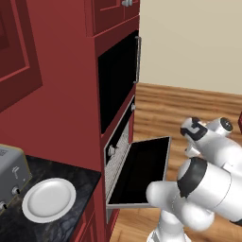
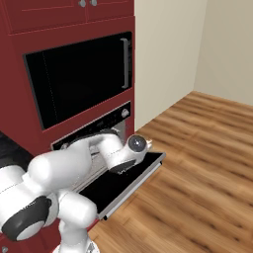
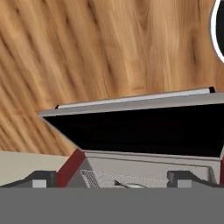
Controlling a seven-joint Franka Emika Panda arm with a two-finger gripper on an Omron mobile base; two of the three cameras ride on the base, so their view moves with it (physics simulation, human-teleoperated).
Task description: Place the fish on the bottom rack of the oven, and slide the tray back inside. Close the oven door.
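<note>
The oven (image 1: 118, 156) sits low in the dark red cabinetry. Its oven door (image 1: 142, 170) hangs open and level, black inner face up. The door (image 2: 123, 185) also lies under my arm, and spreads across the hand view (image 3: 144, 127). The bottom rack (image 1: 115, 165), a silver wire grid, sits inside the oven, behind the door. A small grey shape on it (image 1: 112, 151) looks like the fish. A sliver of that shape (image 3: 129, 185) lies on the grid (image 3: 98, 178) between my fingertips. My gripper (image 3: 111, 179) is open above the rack, holding nothing.
A round white plate (image 1: 48, 199) lies bare on the dark counter beside a silver toaster (image 1: 10, 175). Above the oven is a taller black-fronted unit (image 1: 118, 80) with a vertical bar handle. Wood floor (image 2: 197, 163) stretches to the right of the door.
</note>
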